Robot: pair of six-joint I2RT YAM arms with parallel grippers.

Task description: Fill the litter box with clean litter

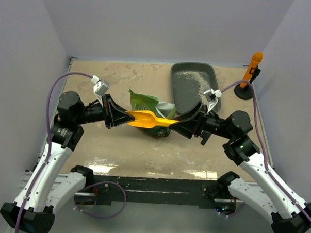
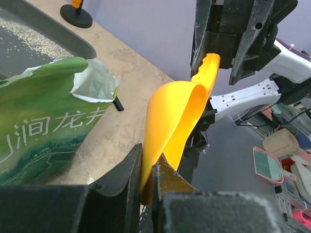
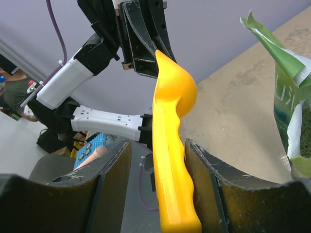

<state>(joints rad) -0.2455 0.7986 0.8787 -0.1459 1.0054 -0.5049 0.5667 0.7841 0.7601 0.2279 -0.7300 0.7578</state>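
Both arms reached inward, meeting over the tabletop (image 1: 118, 146). The left fingers (image 1: 125, 115) were clamped on the bowl end of one orange scoop (image 1: 147, 119). The right fingers (image 1: 177, 125) straddled its handle, part-open, with a gap visible on one side. Just behind the scoop stood one opened green bag (image 1: 148, 103). Beyond the right fingers lay one grey litter box (image 1: 183, 89) with pale litter (image 1: 196, 77) scattered inside. The tabletop was beige and mottled, with plain pale walls around.
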